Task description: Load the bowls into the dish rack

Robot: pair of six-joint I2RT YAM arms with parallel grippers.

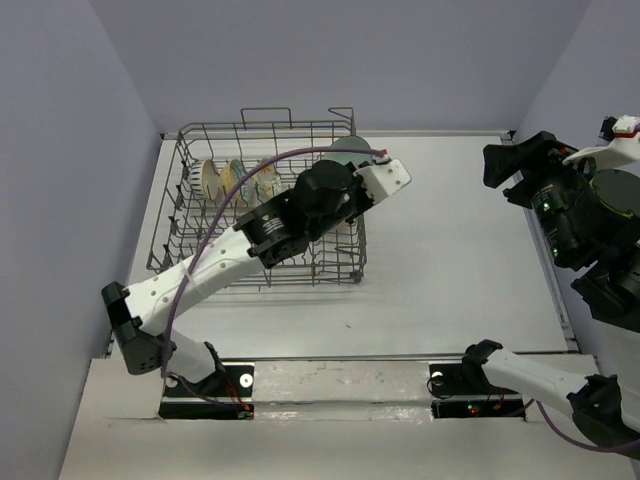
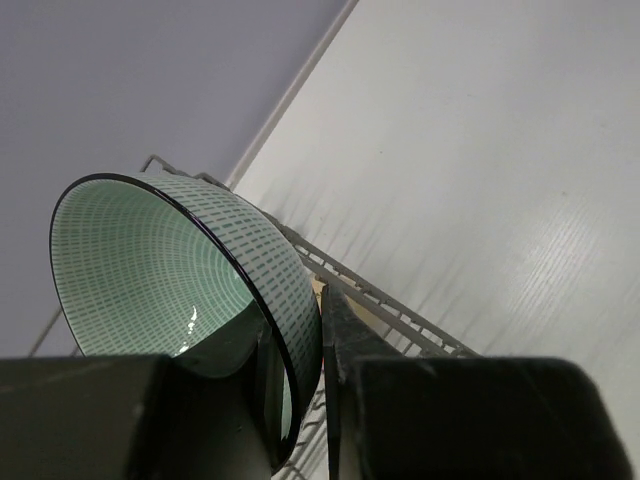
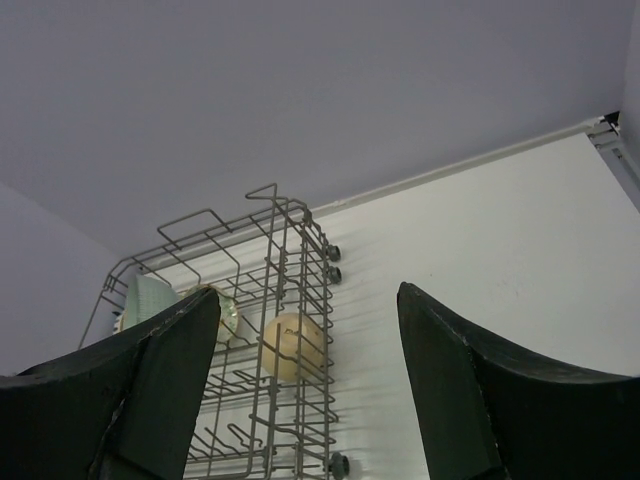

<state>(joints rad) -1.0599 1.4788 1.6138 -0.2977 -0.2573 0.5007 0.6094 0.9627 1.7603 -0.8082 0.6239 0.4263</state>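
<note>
My left gripper (image 2: 300, 335) is shut on the rim of the pale teal-green bowl (image 2: 150, 270), one finger inside it and one (image 2: 345, 340) against its outer wall. In the top view that bowl (image 1: 350, 148) hangs over the far right corner of the grey wire dish rack (image 1: 200, 135), under my left gripper (image 1: 372, 168). Three bowls stand on edge in the rack's far left part: one pale (image 1: 210, 180) and two patterned (image 1: 236, 180) (image 1: 266, 180). My right gripper (image 3: 305, 320) is open and holds nothing, well to the right of the rack (image 3: 285, 240). A tan bowl (image 3: 293, 345) shows through the wires.
The left arm (image 1: 230, 250) lies diagonally over the rack. The right arm (image 1: 560, 200) is raised at the table's right edge. Walls close the left, back and right sides. White tabletop (image 1: 460, 250) stretches between the rack and the right arm.
</note>
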